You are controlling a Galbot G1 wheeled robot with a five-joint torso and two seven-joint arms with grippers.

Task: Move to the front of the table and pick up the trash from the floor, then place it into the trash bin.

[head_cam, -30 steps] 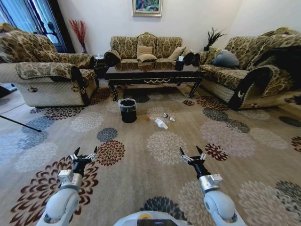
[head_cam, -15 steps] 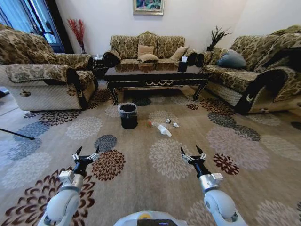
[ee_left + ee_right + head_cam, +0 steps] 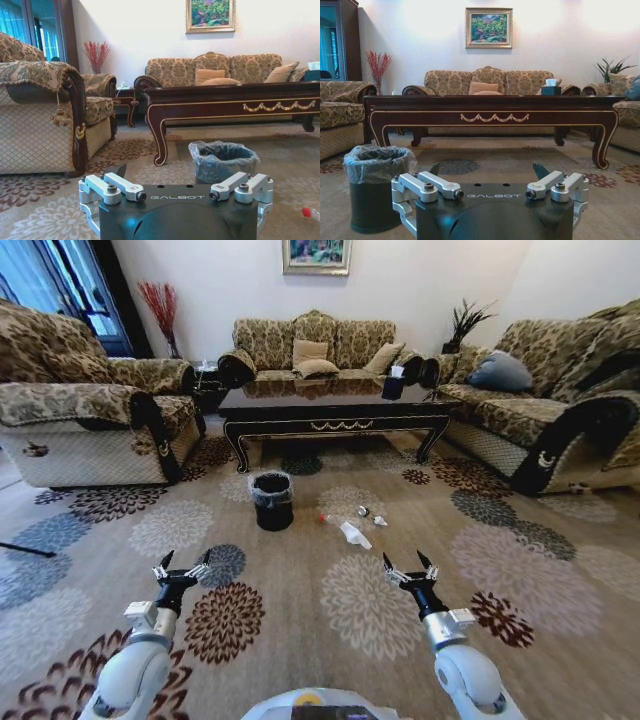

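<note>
The dark glossy table with gold scrollwork stands ahead, in front of the middle sofa. On the flowered carpet floor before it stands the black trash bin with its liner bag. The trash lies just right of the bin: a clear bottle with a red cap, a white wrapper and a small silvery piece. My left gripper and right gripper are held low in front of me, both open and empty, well short of the trash. The right wrist view shows the trash bin and table.
Patterned sofas flank the carpet: one at the left, one at the right, one behind the table. A tissue box sits on the table. Open carpet lies between me and the bin.
The whole view has shifted: the camera has come forward, so table, bin and trash appear nearer and larger. Both arms hold the same pose, grippers still open.
</note>
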